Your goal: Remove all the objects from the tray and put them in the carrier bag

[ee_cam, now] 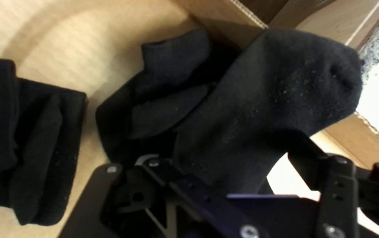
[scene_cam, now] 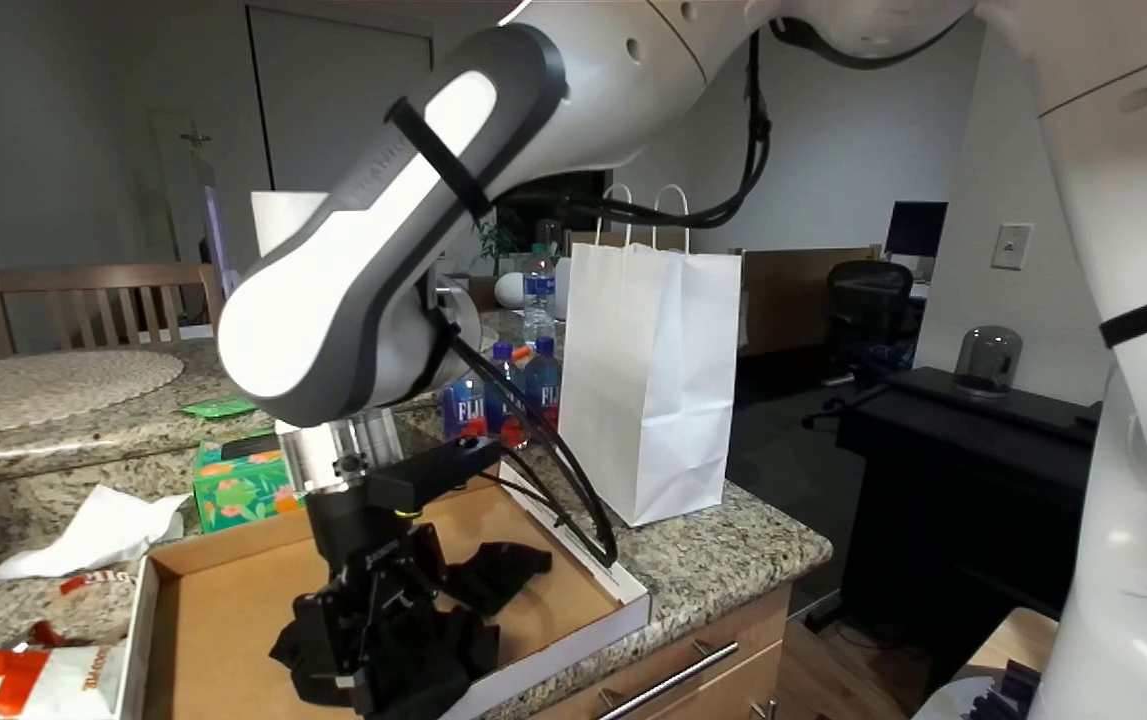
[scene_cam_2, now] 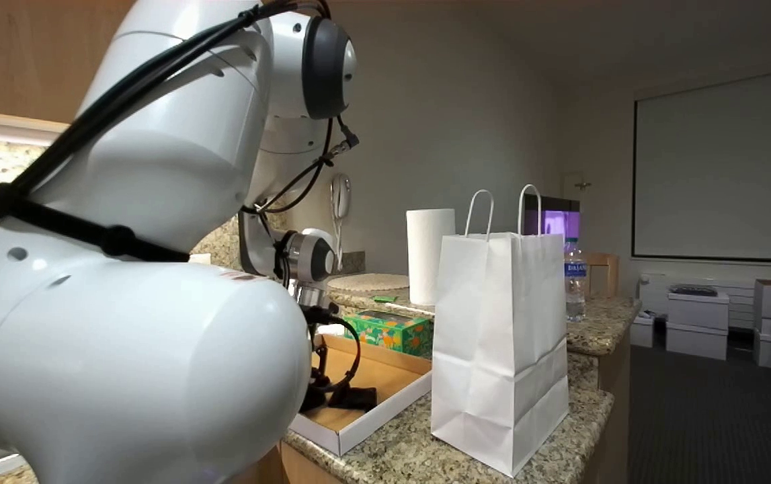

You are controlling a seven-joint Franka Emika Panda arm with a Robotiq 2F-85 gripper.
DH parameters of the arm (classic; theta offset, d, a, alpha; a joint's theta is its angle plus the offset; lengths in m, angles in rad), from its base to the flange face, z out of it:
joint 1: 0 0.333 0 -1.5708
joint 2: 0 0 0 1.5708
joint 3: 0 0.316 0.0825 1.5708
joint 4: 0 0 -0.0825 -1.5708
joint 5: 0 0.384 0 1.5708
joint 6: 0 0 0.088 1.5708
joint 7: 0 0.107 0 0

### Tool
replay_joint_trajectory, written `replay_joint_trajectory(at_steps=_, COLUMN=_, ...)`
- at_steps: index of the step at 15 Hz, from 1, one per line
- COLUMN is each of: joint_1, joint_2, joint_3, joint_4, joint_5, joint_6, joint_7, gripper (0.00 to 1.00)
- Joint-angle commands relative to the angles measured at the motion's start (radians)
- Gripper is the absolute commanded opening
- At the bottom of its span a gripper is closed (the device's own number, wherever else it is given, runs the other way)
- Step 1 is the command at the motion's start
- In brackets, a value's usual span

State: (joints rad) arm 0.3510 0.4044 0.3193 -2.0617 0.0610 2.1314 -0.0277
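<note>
Wrist view shows the hand (ee_cam: 220, 150) spread apart across the black cloth (ee_cam: 275, 86) at lower centre, and pinching only a loose fold could let it slip.

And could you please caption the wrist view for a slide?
Open gripper straddling black cloth in the tray, more cloth lying apart at the picture's left.

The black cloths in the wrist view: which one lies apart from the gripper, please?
The left-edge black cloth: bare tray floor separates it from the gripper, while the bunched black cloth shows between the open jaws.
</note>
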Motion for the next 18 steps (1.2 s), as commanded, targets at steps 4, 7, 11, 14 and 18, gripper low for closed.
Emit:
replay_joint_trajectory(at_steps=4, joint_1=0.006, joint_2=-0.001, joint_3=-0.028, joint_4=0.001, joint_5=-0.015, joint_6=0.001, joint_7=0.042, gripper=0.36)
replay_joint_trajectory(at_steps=7, joint_1=0.009, joint_2=-0.007, joint_3=-0.034, joint_4=-0.007, joint_5=-0.022, joint_6=0.001, joint_7=0.052, gripper=0.17)
replay_joint_trajectory(at_steps=11, joint_1=0.014, joint_2=-0.029, joint_3=-0.034, joint_4=-0.022, joint_5=-0.020, joint_6=0.005, joint_7=0.067, gripper=0.07)
replay_joint_trajectory(at_steps=14, joint_1=0.019, joint_2=-0.085, joint_3=-0.035, joint_4=-0.055, joint_5=-0.029, joint_6=0.019, joint_7=0.098, gripper=0.08)
replay_joint_trajectory(at_steps=18, joint_1=0.020, joint_2=-0.185, joint_3=-0.038, joint_4=-0.093, joint_5=-0.068, joint_6=0.016, joint_7=0.148, gripper=0.09)
